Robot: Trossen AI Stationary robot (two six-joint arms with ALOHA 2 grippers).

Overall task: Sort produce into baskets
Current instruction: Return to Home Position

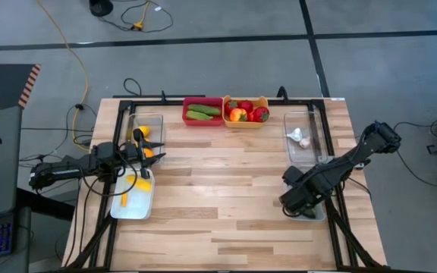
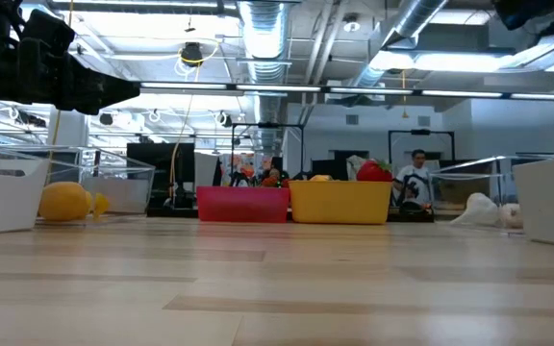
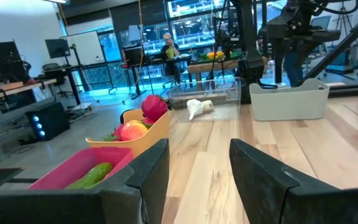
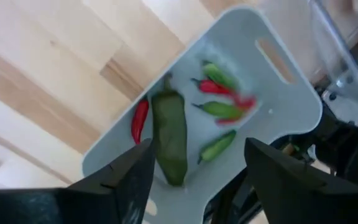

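Wood table (image 1: 226,189). Left gripper (image 1: 156,152) hovers where left tub (image 1: 156,120) meets white tray (image 1: 131,211) — fingers apart, nothing held. Left tub holds yellow fruit (image 1: 139,135); white tray holds yellow-orange pieces (image 1: 138,184). Back centre: red bin (image 1: 202,99) with cucumbers (image 1: 202,113), touching yellow bin (image 1: 246,124) with red and red-yellow produce. Right side: right tub (image 1: 315,125) with garlic (image 1: 300,138). Near it, right gripper (image 4: 199,149) hangs above grey tray (image 4: 278,106) — fingers wide apart, empty. In grey tray: big green pepper (image 4: 169,140), red and green chilies (image 4: 219,109) beside it.
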